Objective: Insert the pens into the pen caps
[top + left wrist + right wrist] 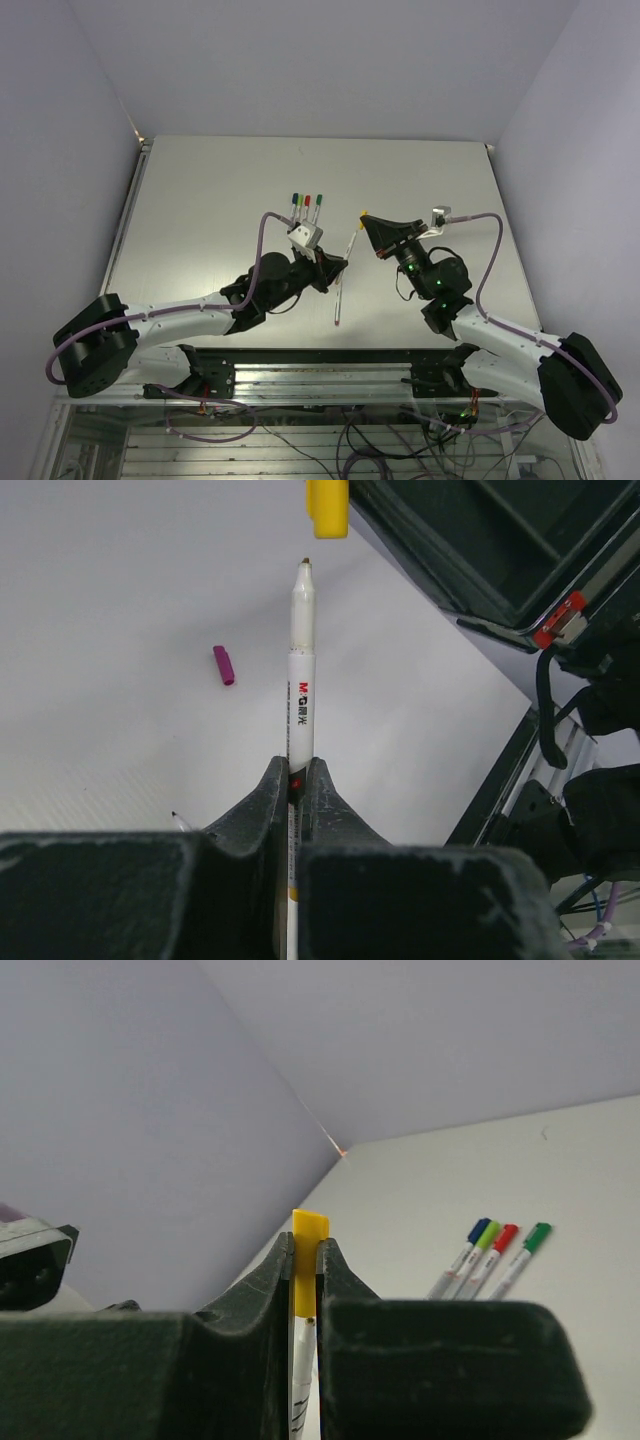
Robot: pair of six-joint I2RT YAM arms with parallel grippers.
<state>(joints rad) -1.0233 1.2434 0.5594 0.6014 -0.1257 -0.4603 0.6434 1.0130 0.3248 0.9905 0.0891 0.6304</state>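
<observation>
While the left gripper has its jaws clamped on a white marker pen, the right gripper pinches the yellow cap just off the nib at 1 o'clock, not yet touching. Capping this pair looks to be the step in hand. Next it needs a small sideways alignment, then a straight push. A purple cap lies on the worktop at 10 o'clock.

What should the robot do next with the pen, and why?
Probably nudge the thin white marker pen sideways, then forward. Its tip, held by the left gripper, sits just short of the stubby yellow plastic cap in the right gripper, slightly off-centre.
</observation>
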